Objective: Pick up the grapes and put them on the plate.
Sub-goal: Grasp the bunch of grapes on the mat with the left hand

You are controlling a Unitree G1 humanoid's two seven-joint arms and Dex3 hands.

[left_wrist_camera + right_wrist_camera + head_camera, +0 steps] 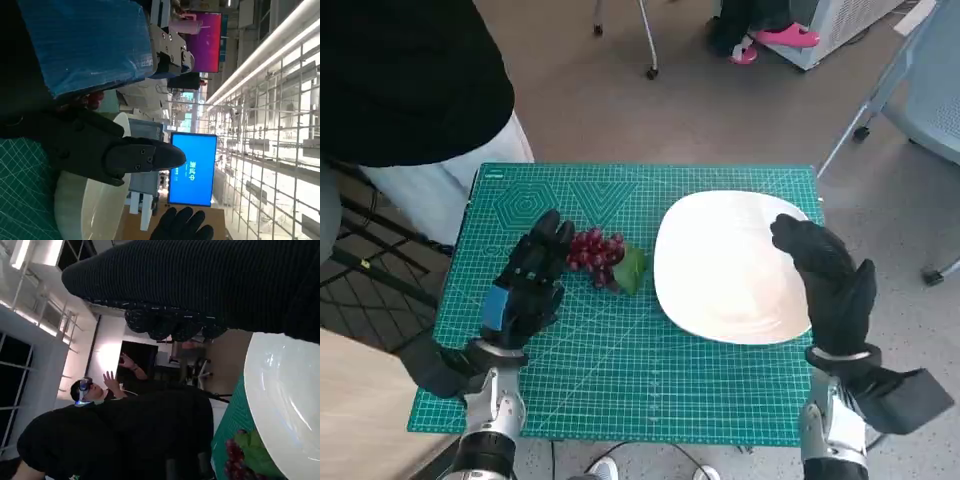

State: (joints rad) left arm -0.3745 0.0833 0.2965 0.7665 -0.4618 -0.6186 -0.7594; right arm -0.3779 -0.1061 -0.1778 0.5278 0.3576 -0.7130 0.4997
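A bunch of dark red grapes [595, 255] with a green leaf [631, 268] lies on the green cutting mat [620, 360], just left of the white plate [720, 270]. My left hand [530, 280] hovers over the mat with its fingers [554, 236] stretched up to the bunch's left side, holding nothing. The left wrist view shows only a sliver of the grapes [93, 100] under the taped hand [85, 45], with the plate [85, 210] beyond. My right hand [825, 275] hovers open over the plate's right rim. In the right wrist view the grapes [234, 461] lie past the plate [285, 390].
A person in a black top [400, 70] stands at the mat's far left corner and also shows in the right wrist view [115, 435]. Chair legs [645, 40] and a wheeled chair [910, 100] stand on the floor beyond. The mat ends close to the plate's right edge.
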